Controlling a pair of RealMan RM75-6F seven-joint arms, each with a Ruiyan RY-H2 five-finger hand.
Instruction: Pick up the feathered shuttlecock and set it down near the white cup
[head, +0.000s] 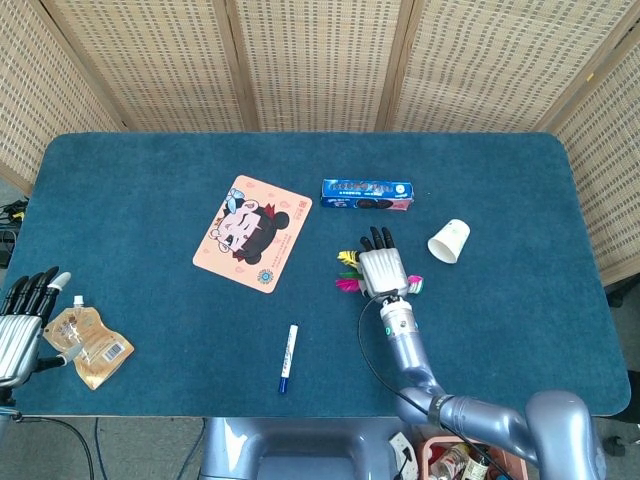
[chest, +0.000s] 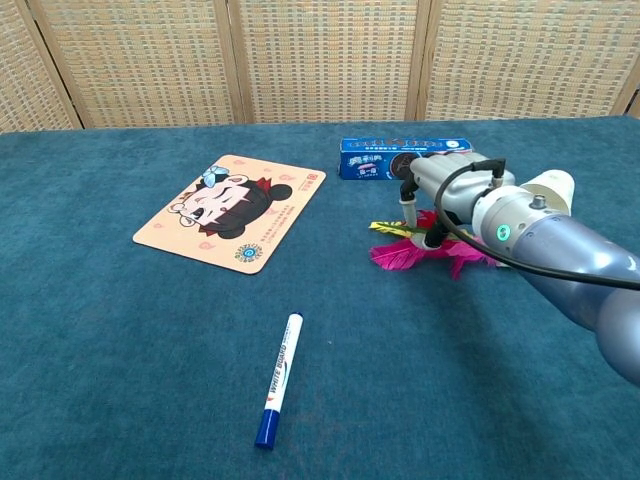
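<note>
The feathered shuttlecock (head: 348, 274) (chest: 398, 255) lies on the blue table with pink, yellow and green feathers spread out. My right hand (head: 382, 268) (chest: 447, 192) hangs right over it, palm down. Its fingers (chest: 431, 237) are apart and reach down into the feathers, with no clear grip showing. The white cup (head: 449, 240) (chest: 549, 185) lies on its side just right of the hand. My left hand (head: 20, 318) hovers above the table's near left corner, fingers stretched out and holding nothing.
A blue cookie box (head: 367, 194) (chest: 388, 158) lies just beyond the shuttlecock. A cartoon mouse pad (head: 253, 232) (chest: 232, 212) sits to the left, and a marker pen (head: 288, 357) (chest: 277, 378) lies nearer the front. A crumpled sachet (head: 90, 346) is beside my left hand.
</note>
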